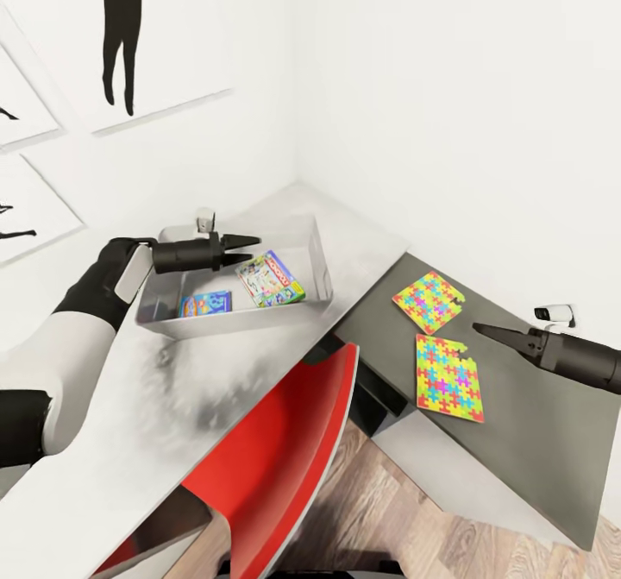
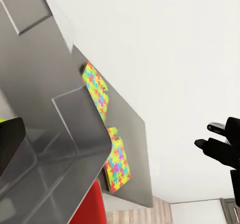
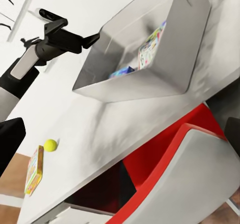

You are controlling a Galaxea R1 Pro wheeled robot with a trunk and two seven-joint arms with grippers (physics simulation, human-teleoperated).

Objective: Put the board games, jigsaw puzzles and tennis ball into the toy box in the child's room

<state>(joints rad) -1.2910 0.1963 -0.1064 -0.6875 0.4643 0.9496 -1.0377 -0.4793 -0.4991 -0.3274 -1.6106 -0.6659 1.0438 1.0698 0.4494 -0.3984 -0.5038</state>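
Left gripper (image 1: 251,249) level over the toy box (image 1: 316,251) rim, fingers apart, empty, two board games (image 1: 270,279) inside the box, right gripper (image 1: 479,330) at 3 o'clock of the jigsaw puzzles (image 1: 447,377), finger state unclear, tennis ball (image 3: 50,144) on the white table (image 3: 100,134)

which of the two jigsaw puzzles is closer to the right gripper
The multicoloured jigsaw sheet lying nearer the red chair; the other multicoloured sheet lies farther from the right gripper.

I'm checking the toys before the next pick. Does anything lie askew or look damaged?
Both jigsaw puzzles on the dark table lie at slightly different angles, and each has a notch of missing pieces at one corner. In the toy box, the larger board game leans tilted against the wall.
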